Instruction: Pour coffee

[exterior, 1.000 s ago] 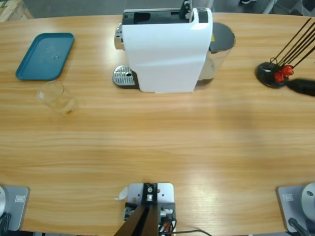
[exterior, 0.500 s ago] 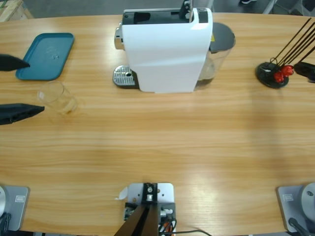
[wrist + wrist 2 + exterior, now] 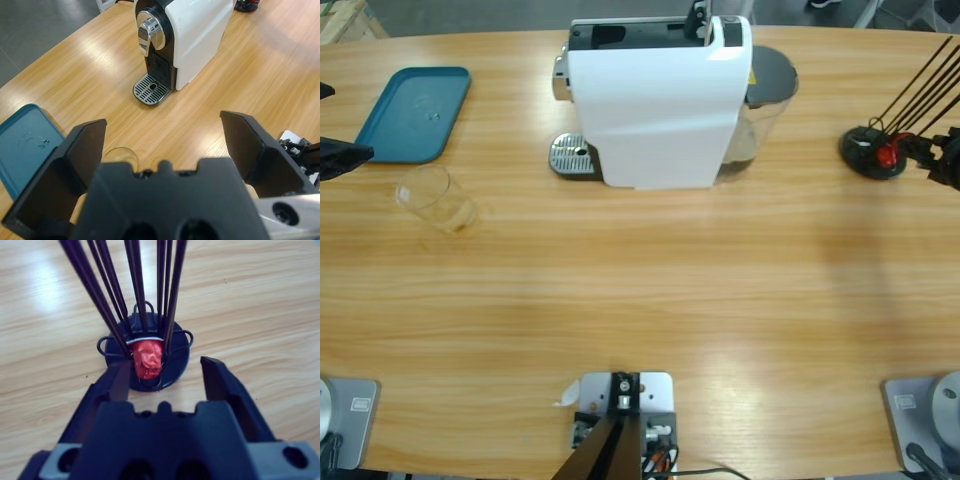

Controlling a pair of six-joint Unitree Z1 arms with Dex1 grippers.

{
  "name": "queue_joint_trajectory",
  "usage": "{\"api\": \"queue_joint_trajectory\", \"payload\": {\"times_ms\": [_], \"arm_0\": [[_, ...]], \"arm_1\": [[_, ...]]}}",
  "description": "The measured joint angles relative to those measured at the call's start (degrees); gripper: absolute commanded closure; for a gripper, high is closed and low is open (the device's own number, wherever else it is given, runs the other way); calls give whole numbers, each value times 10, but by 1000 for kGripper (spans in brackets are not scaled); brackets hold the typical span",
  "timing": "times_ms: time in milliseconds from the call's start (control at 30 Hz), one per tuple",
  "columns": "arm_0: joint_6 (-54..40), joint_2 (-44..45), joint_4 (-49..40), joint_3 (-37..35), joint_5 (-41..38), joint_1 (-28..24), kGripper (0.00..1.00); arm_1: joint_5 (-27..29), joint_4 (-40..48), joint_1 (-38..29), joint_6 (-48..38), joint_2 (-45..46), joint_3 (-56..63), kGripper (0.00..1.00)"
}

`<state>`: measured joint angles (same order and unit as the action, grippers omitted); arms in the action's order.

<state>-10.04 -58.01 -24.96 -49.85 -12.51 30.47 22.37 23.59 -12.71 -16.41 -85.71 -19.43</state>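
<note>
No coffee is in view. The white coffee machine (image 3: pixel 660 105) (image 3: pixel 192 35) stands at the far middle, its drip grate (image 3: pixel 572 156) (image 3: pixel 151 89) bare. An empty clear glass (image 3: pixel 433 197) (image 3: pixel 120 155) sits near the left end. My left gripper (image 3: pixel 345 122) (image 3: pixel 162 127) is open at the left edge, beside the glass and not touching it. My right gripper (image 3: pixel 932 158) (image 3: pixel 165 365) is open at the right edge. Its jaws face a red capsule (image 3: pixel 890 154) (image 3: pixel 148 359) in a black wire holder (image 3: pixel 868 152) (image 3: pixel 175 357).
A teal tray (image 3: pixel 412 112) (image 3: pixel 22 147) lies at the far left, beyond the glass. The holder's long black rods (image 3: pixel 925 85) (image 3: pixel 135 285) slant up toward the right edge. A grey water tank (image 3: pixel 768 85) sits at the machine's right side.
The left gripper came in from the left edge beside the glass, then drew back and shifted toward the tray. The right gripper closed in on the capsule holder.
</note>
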Motion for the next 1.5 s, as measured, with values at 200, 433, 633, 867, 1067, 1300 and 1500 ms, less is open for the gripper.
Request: {"api": "queue_joint_trajectory", "payload": {"times_ms": [200, 433, 633, 867, 1067, 1300, 1500], "arm_0": [[0, 0, 1, 0, 0, 0, 9], [0, 0, 1, 0, 0, 0, 9], [0, 0, 1, 0, 0, 0, 9], [0, 0, 1, 0, -2, 0, 9], [1, 0, 1, 0, -7, 0, 9], [1, 0, 1, 0, -11, 0, 9], [1, 0, 4, 5, -20, 0, 9]], "arm_1": [[-20, 46, 8, 0, -39, 9, 608], [-39, 70, 14, 12, -57, 11, 899], [-50, 73, 19, 25, -57, 14, 1000], [-50, 74, 20, 31, -56, 15, 1000], [-50, 37, 20, 32, -33, -8, 1000], [-50, -78, 21, 32, 26, -68, 1000], [-49, -152, 22, 36, 77, -121, 1000]]}}
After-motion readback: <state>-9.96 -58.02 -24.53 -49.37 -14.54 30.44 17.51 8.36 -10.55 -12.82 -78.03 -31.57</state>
